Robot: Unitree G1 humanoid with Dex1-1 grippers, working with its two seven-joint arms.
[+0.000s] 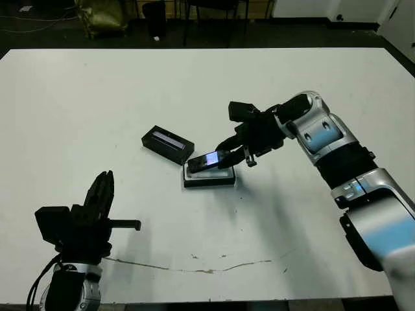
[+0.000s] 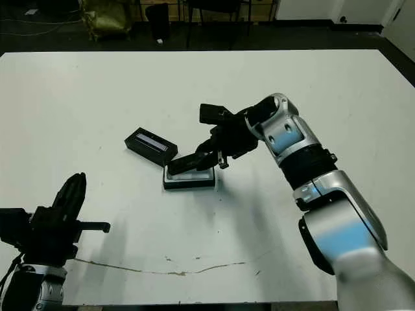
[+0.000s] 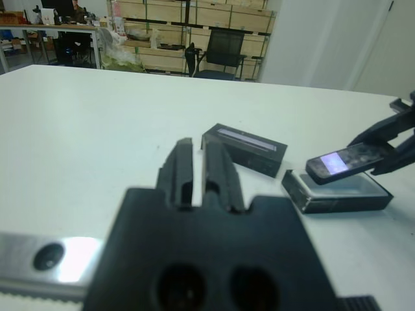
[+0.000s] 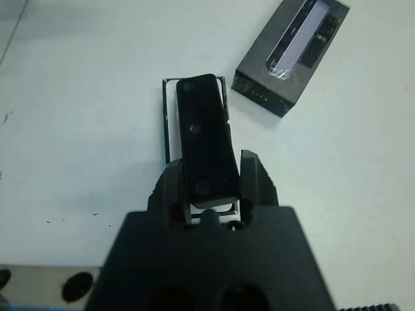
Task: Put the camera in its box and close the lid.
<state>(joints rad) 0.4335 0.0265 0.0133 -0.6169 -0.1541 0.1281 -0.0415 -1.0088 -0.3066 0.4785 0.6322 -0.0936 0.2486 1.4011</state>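
Note:
The camera (image 1: 207, 159), a flat black bar with a bluish patch, hangs tilted just above the box (image 1: 209, 177), a white-lined black tray in the middle of the table. My right gripper (image 1: 228, 154) is shut on the camera's near end; in the right wrist view the camera (image 4: 207, 139) sits between both fingers over the box (image 4: 167, 123). The lid (image 1: 168, 144), black with a pale strip, lies beside the box on its far left. My left gripper (image 1: 104, 184) rests at the table's front left, fingers close together and holding nothing.
A thin crack line (image 1: 194, 267) runs along the white table (image 1: 97, 97) near its front edge. Chairs and boxes stand on the dark floor beyond the far edge.

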